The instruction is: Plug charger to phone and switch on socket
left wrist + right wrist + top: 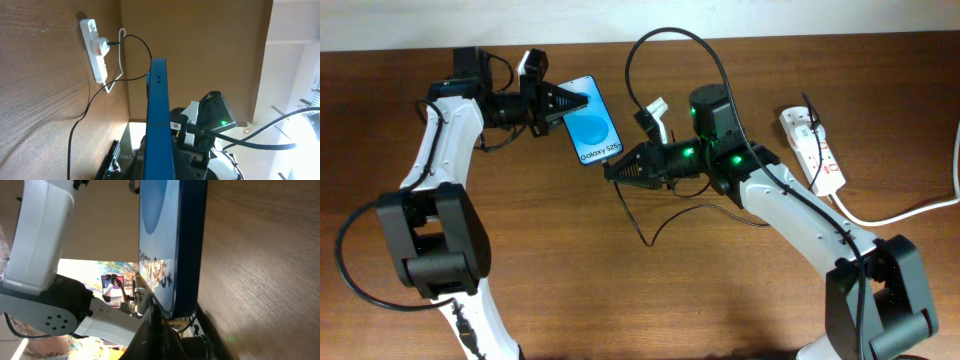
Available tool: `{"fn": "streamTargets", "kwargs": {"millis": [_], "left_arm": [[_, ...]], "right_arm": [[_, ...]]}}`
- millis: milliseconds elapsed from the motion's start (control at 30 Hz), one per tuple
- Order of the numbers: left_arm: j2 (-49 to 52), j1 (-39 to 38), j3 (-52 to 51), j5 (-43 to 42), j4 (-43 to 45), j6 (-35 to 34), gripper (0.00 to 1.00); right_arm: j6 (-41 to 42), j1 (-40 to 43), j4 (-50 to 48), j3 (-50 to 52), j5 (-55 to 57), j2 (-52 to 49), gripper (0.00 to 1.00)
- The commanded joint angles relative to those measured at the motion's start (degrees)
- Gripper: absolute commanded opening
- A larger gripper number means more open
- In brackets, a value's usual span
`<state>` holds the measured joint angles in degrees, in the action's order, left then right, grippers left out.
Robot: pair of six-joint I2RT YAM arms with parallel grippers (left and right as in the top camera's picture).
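Note:
The phone [592, 130] has a blue screen and is held tilted in the air above the table. My left gripper [565, 101] is shut on its far end; in the left wrist view the phone [159, 110] shows edge-on between the fingers. My right gripper [618, 170] is shut on the charger plug right at the phone's near end. In the right wrist view the plug tip [151, 311] meets the phone's [172, 245] end; I cannot tell if it is seated. The charger cable [645, 45] loops in front. The socket [813, 150] lies at the right.
The socket's thick white cord [920, 210] runs off the right edge. Slack black cable [655, 232] lies on the table under my right arm. The socket [95, 50] also shows in the left wrist view with a plug in it. The table's back edge is close behind the phone.

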<state>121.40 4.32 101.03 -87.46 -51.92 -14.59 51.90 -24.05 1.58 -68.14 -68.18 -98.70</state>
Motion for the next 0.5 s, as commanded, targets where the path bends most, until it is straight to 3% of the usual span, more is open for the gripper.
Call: {"fn": "streamTargets", "kwargs": {"millis": [0, 467], "left_arm": [[-0.35, -0.68, 0.26, -2.67, -0.39, 0.13, 0.0], [-0.35, -1.53, 0.26, -2.67, -0.46, 0.11, 0.0]], "right_arm": [[1.18, 0.07, -4.04, -0.37, 4.87, -0.2, 0.04], [3.3, 0.07, -6.99, -0.37, 7.39, -0.2, 0.04]]}}
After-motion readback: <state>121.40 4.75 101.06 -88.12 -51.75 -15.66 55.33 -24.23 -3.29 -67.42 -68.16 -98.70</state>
